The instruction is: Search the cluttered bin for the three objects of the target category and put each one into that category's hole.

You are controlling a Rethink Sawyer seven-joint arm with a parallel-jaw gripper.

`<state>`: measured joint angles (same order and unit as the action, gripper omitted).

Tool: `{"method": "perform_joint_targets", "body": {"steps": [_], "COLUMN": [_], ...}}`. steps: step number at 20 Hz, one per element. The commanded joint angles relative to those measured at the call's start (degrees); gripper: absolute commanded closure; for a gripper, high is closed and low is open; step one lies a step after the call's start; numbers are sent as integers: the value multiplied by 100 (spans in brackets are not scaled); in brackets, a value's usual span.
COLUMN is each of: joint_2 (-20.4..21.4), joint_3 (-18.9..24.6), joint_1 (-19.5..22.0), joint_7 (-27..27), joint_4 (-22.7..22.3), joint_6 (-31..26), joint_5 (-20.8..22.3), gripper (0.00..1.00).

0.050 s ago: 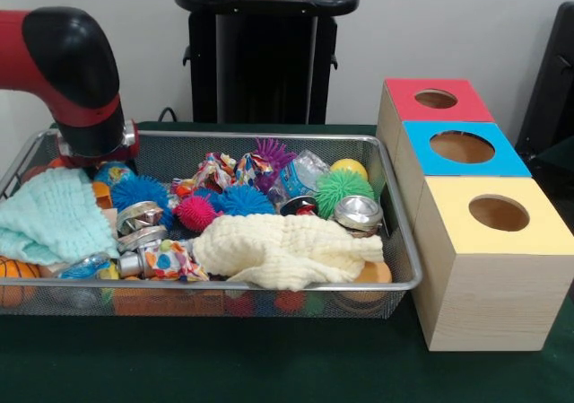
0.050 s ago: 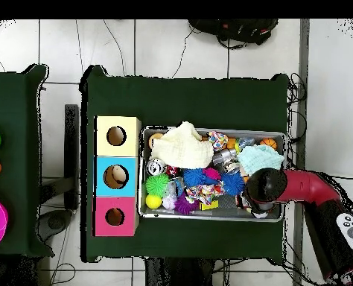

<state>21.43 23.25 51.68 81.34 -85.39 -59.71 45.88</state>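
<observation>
A wire mesh bin (image 1: 401,241) holds a jumble of things: spiky rubber balls in blue (image 1: 139,190), pink (image 1: 195,212) and green (image 1: 342,188), crushed cans (image 1: 357,213), a cream cloth (image 1: 287,250), a mint cloth (image 1: 54,214) and crumpled wrappers (image 1: 215,170). Beside the bin stand three wooden boxes with a red-topped hole (image 1: 436,99), a blue-topped hole (image 1: 462,146) and a yellow-topped hole (image 1: 499,213). My gripper (image 1: 97,147) reaches down into the bin's far left corner in the front view. Its tip is hidden behind the mesh and clutter. From overhead the arm (image 2: 265,186) covers it.
A yellow ball (image 1: 349,167), a small basketball (image 1: 16,273) and a globe ball (image 1: 114,171) also lie in the bin. In the overhead view a second green table (image 2: 12,149) at the left carries bright green and pink things.
</observation>
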Motion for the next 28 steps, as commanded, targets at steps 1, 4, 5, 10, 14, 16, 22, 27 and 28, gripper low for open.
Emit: {"method": "perform_joint_targets", "body": {"steps": [1, 4, 5, 10, 14, 16, 22, 27, 28], "joint_2": [-1091, -789, -694, -489, -425, -388, -201, 32, 69], "joint_3": [-1031, -1117, -1158, -1326, -1420, -1456, -1539, -1606, -1612], "joint_1": [-89, -279, -350, -519, -595, -643, -682, -718, -709], "joint_7": [-114, 544, 732, 1055, 1146, 1149, 988, 801, 766], "joint_4": [-961, -1089, -1126, -1098, -1037, -983, -915, -916, -915], "joint_6": [-188, 470, 695, 1110, 1271, 1200, 1146, 925, 879], "joint_5": [643, 743, 776, 504, 193, -11, -439, -730, -793], "gripper": [100, 100, 100, 100, 100, 100, 100, 100, 100]}}
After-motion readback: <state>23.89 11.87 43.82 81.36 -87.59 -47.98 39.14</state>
